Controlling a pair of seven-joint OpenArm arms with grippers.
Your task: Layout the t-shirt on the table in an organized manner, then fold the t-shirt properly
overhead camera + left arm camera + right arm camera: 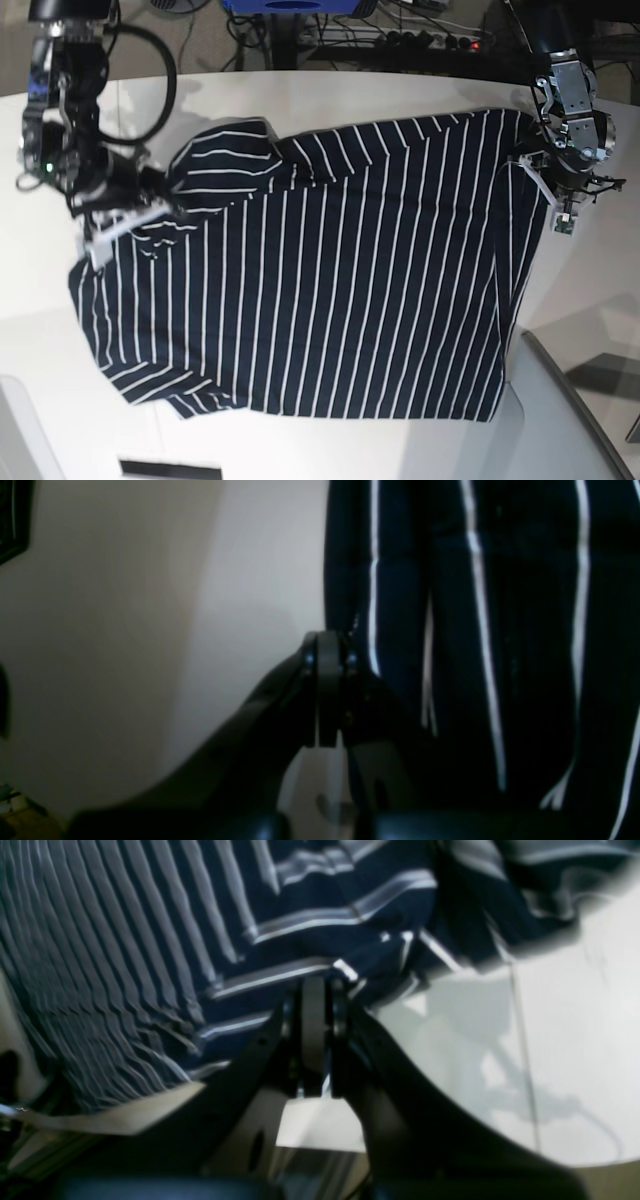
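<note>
The dark navy t-shirt (330,270) with thin white stripes lies spread across the white table (40,350). One sleeve is bunched at the upper left, and the right edge is folded over. My right gripper (165,205) sits at that bunched sleeve. In the right wrist view its fingers (315,990) are pressed together on striped t-shirt fabric (125,940) above the table (575,1040). My left gripper (538,165) is at the t-shirt's far right corner. In the left wrist view that gripper (327,647) is shut on the t-shirt's edge (525,630).
Cables and a power strip (430,40) lie on the floor beyond the table's far edge, beside a blue object (290,5). A grey panel (570,410) stands at the lower right. A thin seam (520,1040) crosses the tabletop.
</note>
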